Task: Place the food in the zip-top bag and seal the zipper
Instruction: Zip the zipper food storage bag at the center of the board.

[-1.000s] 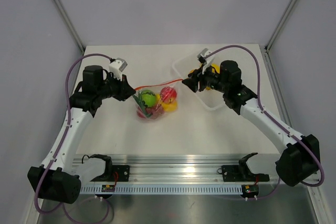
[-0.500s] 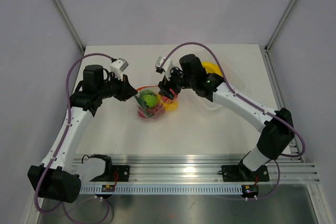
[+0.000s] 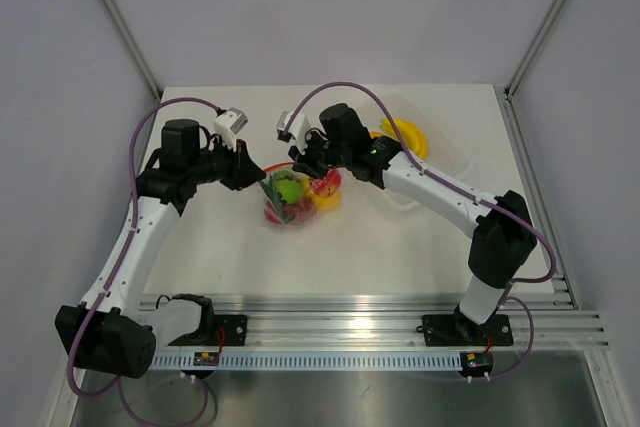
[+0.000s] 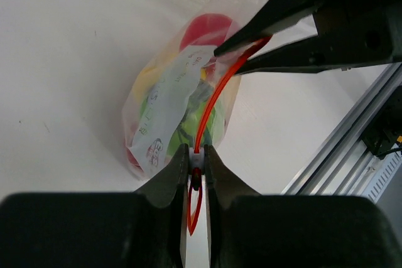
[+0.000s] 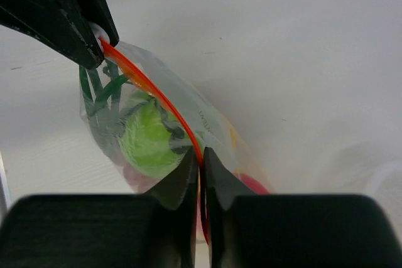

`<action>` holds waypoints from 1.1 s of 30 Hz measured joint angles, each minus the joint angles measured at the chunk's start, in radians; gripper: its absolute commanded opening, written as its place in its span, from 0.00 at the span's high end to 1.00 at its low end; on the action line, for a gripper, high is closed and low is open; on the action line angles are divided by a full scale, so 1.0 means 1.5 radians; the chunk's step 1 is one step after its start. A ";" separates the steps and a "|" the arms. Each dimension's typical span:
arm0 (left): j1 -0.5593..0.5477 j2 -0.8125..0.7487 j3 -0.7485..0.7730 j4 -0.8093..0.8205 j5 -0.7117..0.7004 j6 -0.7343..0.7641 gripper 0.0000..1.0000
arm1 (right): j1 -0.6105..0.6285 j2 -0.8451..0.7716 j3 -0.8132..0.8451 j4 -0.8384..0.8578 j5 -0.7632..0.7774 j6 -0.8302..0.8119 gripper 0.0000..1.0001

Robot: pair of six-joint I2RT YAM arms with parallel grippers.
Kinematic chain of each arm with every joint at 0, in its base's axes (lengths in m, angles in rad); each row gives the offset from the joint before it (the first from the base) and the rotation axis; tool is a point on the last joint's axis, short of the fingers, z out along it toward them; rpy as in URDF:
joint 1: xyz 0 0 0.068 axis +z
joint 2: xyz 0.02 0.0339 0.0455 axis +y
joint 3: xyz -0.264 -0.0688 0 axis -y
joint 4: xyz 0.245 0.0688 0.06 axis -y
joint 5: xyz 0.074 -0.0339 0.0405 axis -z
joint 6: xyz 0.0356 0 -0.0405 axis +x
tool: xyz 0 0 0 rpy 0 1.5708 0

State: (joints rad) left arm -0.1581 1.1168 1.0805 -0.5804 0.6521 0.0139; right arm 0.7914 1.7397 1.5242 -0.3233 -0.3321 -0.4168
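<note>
The clear zip-top bag [image 3: 293, 199] hangs just above the table's middle, holding food: a green round fruit [image 5: 147, 139], green stalks [image 5: 99, 92], a red fruit [image 4: 207, 28] and yellow pieces. Its orange-red zipper [image 4: 217, 95] stretches between both grippers. My left gripper [image 4: 196, 152] is shut on the zipper's left end, at a small white piece. Further right, my right gripper [image 5: 201, 154] is shut on the strip, above the fruit. In the top view the left gripper [image 3: 255, 170] and the right gripper [image 3: 300, 163] sit close together over the bag.
A translucent white tray [image 3: 440, 159] stands at the right back with a yellow banana [image 3: 408, 135] in it. The aluminium rail [image 3: 330, 322] runs along the near edge. Grey walls close in the table on three sides.
My right gripper has left the tray side, swung left toward the left gripper, opened on the way and closed on the zipper. The left gripper has kept its hold.
</note>
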 measured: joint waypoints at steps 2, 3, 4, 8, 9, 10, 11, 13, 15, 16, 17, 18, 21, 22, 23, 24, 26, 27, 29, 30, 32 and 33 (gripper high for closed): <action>0.000 0.000 0.000 0.000 0.003 0.000 0.99 | 0.000 0.000 0.000 0.006 -0.001 0.003 1.00; 0.000 0.000 0.001 -0.001 0.003 0.000 0.99 | 0.001 0.001 0.000 0.009 0.000 0.008 1.00; 0.000 0.000 0.002 -0.001 0.003 0.001 1.00 | 0.001 0.001 -0.001 0.013 0.001 0.010 1.00; 0.000 0.000 0.005 -0.002 0.004 0.005 1.00 | 0.001 0.000 -0.025 0.057 0.007 0.016 1.00; 0.000 0.000 0.005 -0.003 0.003 0.005 1.00 | 0.001 -0.001 -0.032 0.066 0.011 0.018 1.00; 0.000 0.000 0.005 -0.004 0.003 0.006 1.00 | 0.001 -0.004 -0.041 0.078 0.015 0.020 1.00; 0.000 0.000 0.005 -0.005 0.003 0.008 0.99 | 0.002 -0.008 -0.052 0.090 0.020 0.023 1.00; -0.001 0.000 0.005 -0.006 0.003 0.008 0.97 | 0.002 -0.021 -0.076 0.115 0.025 0.032 1.00; -0.001 -0.001 0.005 -0.005 0.002 0.008 0.95 | 0.001 -0.037 -0.099 0.136 0.027 0.045 1.00; -0.002 -0.002 0.005 -0.003 0.002 0.008 0.94 | 0.000 -0.045 -0.110 0.145 0.026 0.052 1.00; -0.002 -0.003 0.005 0.000 0.002 0.008 0.94 | -0.002 -0.052 -0.119 0.154 0.025 0.058 1.00; -0.004 -0.005 0.005 0.003 0.002 0.008 0.93 | -0.003 -0.058 -0.126 0.161 0.023 0.064 1.00; -0.005 -0.012 0.005 0.007 0.002 0.005 0.72 | -0.005 -0.070 -0.136 0.169 0.022 0.072 1.00; -0.005 -0.015 0.005 0.009 0.002 0.005 0.67 | -0.005 -0.073 -0.138 0.168 0.023 0.074 1.00; -0.004 -0.018 0.005 0.009 -0.002 0.003 0.62 | -0.006 -0.075 -0.139 0.168 0.025 0.074 1.00; -0.003 -0.021 0.005 0.010 -0.003 0.000 0.59 | -0.010 -0.077 -0.141 0.168 0.025 0.077 1.00; 0.001 -0.025 0.007 0.009 -0.004 -0.008 0.58 | -0.021 -0.079 -0.144 0.168 0.030 0.079 1.00; 0.001 -0.025 0.011 0.009 -0.004 -0.013 0.58 | -0.025 -0.079 -0.145 0.168 0.032 0.082 1.00; 0.001 -0.025 0.018 0.010 -0.006 -0.019 0.58 | -0.032 -0.079 -0.146 0.168 0.036 0.084 1.00; 0.001 -0.025 0.022 0.010 -0.007 -0.023 0.58 | -0.033 -0.080 -0.148 0.168 0.036 0.084 1.00; 0.001 -0.026 0.030 0.011 -0.011 -0.029 0.58 | -0.033 -0.081 -0.150 0.167 0.036 0.085 1.00; 0.001 -0.027 0.032 0.012 -0.014 -0.032 0.57 | -0.033 -0.081 -0.151 0.167 0.036 0.085 1.00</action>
State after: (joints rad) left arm -0.1566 1.0756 1.1290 -0.5617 0.6312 -0.0334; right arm 0.7425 1.6184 1.2976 -0.0727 -0.2783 -0.2893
